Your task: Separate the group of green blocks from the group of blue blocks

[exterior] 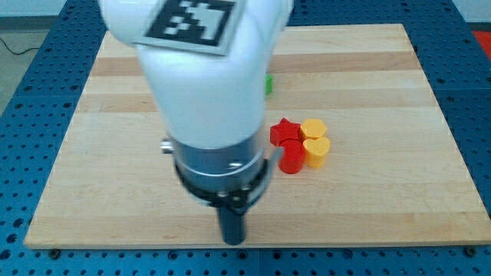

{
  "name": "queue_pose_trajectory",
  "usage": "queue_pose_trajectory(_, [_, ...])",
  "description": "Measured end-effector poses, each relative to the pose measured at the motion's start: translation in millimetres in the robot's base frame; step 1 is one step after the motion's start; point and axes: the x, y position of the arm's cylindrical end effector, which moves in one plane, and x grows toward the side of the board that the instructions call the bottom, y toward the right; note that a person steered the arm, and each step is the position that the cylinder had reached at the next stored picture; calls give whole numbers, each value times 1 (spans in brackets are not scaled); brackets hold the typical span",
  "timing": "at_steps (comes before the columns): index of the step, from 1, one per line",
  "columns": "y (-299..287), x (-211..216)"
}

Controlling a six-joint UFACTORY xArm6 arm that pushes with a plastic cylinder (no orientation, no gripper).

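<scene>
A small sliver of a green block (269, 83) shows at the right edge of the white arm, above the board's middle; its shape cannot be made out. No blue block is visible; the arm hides much of the board's centre. My tip (232, 241) is at the end of the dark rod near the board's bottom edge, well below the green block and to the lower left of the red and yellow blocks.
A red star (285, 131), a red cylinder-like block (291, 156), a yellow hexagon-like block (313, 128) and a yellow heart (316, 150) cluster right of centre on the wooden board (383, 92). A blue perforated table (472, 115) surrounds the board.
</scene>
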Motion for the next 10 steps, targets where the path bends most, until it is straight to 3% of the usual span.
queue_pose_trajectory(1, [47, -9])
queue_pose_trajectory(2, [117, -43])
queue_pose_trajectory(4, [251, -157])
queue_pose_trajectory(5, [260, -216])
queue_pose_trajectory(7, [228, -235])
queue_pose_trajectory(10, [112, -272])
